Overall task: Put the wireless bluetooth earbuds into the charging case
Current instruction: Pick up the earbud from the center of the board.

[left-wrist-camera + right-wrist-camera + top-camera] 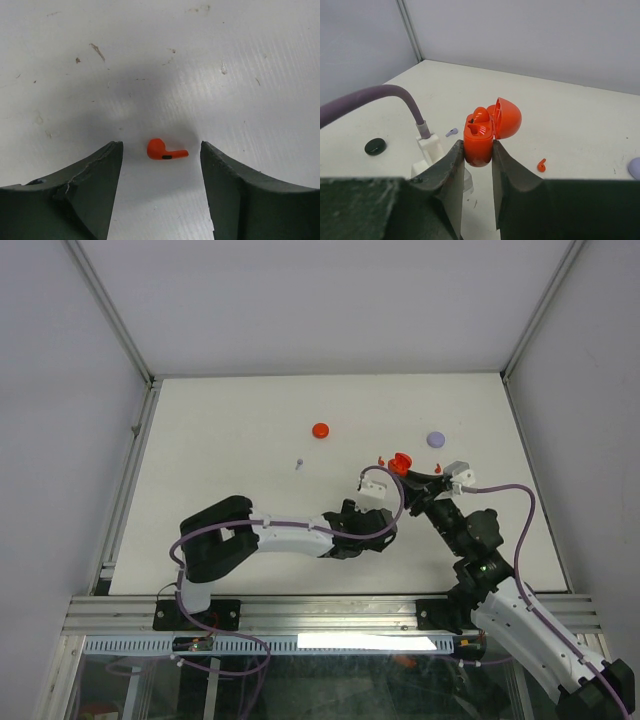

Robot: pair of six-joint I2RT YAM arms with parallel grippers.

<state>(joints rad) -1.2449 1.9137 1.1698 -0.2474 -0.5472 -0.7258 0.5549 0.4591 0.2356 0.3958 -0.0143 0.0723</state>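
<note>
My right gripper (478, 147) is shut on the lower body of a red charging case (479, 142), held above the table with its lid (507, 117) swung open. One red earbud (481, 114) sits in a case pocket. A second red earbud (165, 150) lies flat on the white table; in the left wrist view it shows between the fingertips of my open left gripper (161, 146), touching neither finger. Another red earbud (541, 165) lies to the right of the case in the right wrist view. In the top view the case (400, 463) is right of centre.
A pale lavender earbud (451, 132) lies further left, also visible from above (299, 464). A red disc (320, 430) and a lavender disc (435, 439) sit toward the back. A black disc (375, 146) lies at the left. The left wrist's white camera mount (430, 150) stands close beside the case.
</note>
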